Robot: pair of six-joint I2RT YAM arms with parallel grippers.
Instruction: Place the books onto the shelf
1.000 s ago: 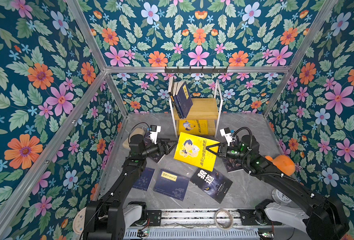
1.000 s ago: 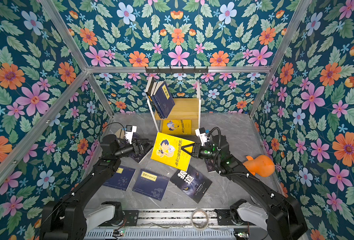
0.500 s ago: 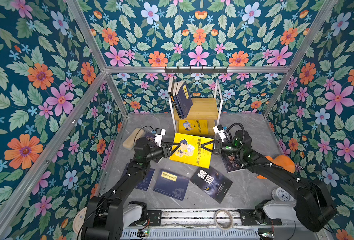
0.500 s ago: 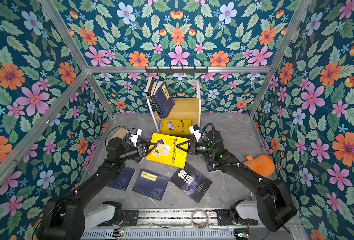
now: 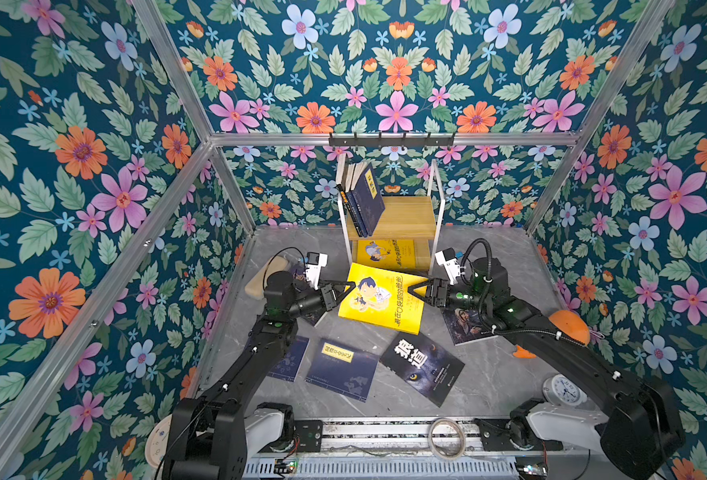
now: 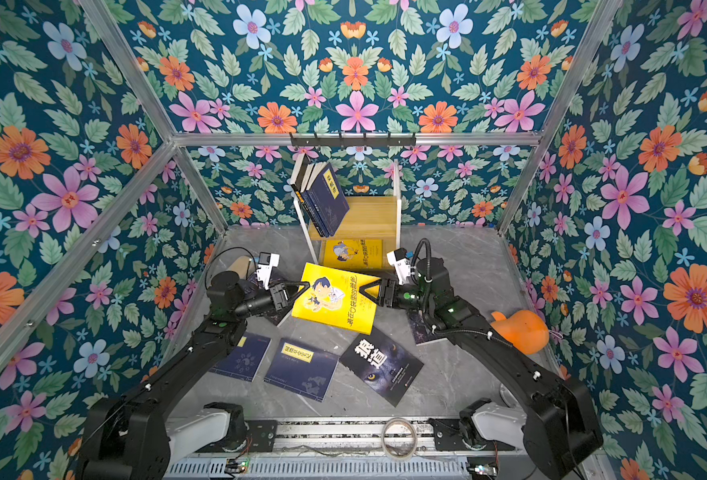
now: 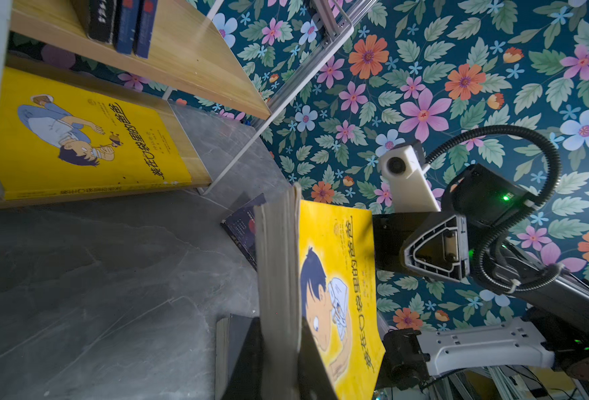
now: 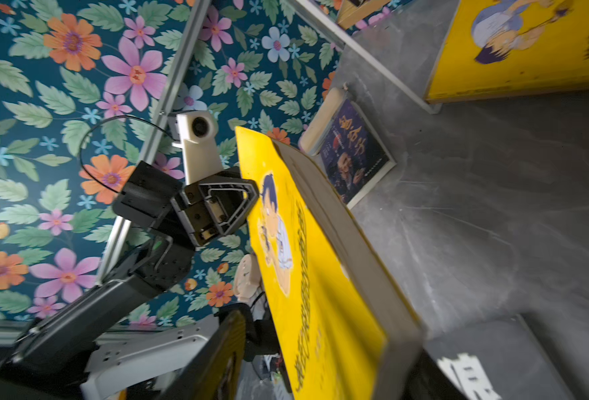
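Yellow cover pinched at its left edge: the left gripper [image 5: 349, 287] is clamped on the yellow book [image 5: 385, 301], holding it tilted off the grey table [image 5: 489, 374]. At the opposite edge the right gripper [image 5: 413, 293] stands with jaws parted (one finger clear of the cover). Just behind, the shelf [image 5: 410, 214] bears leaning navy books [image 5: 367, 199] above and a second yellow book [image 5: 389, 253] below.

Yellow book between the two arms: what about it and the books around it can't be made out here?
- Yellow book: back cover faces away in every view; near corner blurred in right wrist view.
- Leftmost navy book: partly under the left arm in both top views.
- Portrait-cover book: partly under the right arm.
- Upright books on the shelf: cut off by the left wrist view's edge; spine text too small in top views.
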